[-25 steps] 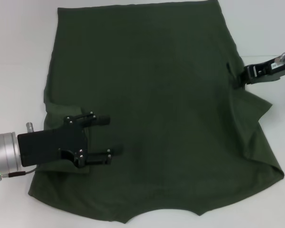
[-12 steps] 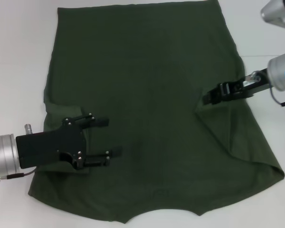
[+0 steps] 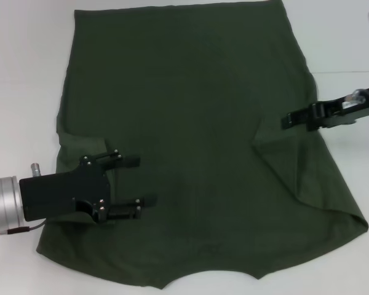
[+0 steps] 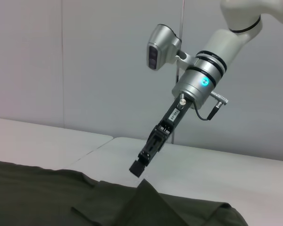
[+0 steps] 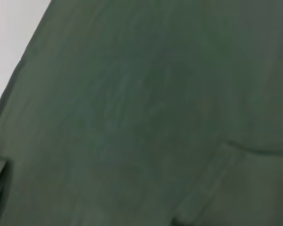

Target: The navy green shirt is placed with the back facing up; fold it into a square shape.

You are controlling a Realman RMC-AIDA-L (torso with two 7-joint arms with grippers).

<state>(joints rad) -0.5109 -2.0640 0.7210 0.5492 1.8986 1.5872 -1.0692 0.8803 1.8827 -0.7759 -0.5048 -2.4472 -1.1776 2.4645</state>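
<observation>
The navy green shirt lies spread flat on the white table, plain side up, its hem at the far edge. Its right sleeve is folded inward over the body, leaving a creased flap. My right gripper hovers just above that flap's upper corner and holds no cloth; the left wrist view shows the right gripper clear of the shirt. My left gripper is open over the left sleeve area, with nothing between its fingers. The right wrist view is filled by the shirt.
The white table shows bare around the shirt on the left, right and far sides. A grey wall stands behind the table in the left wrist view.
The right gripper dragged the right sleeve inward over the body, then let go and drew back to the right. The left gripper stayed open.
</observation>
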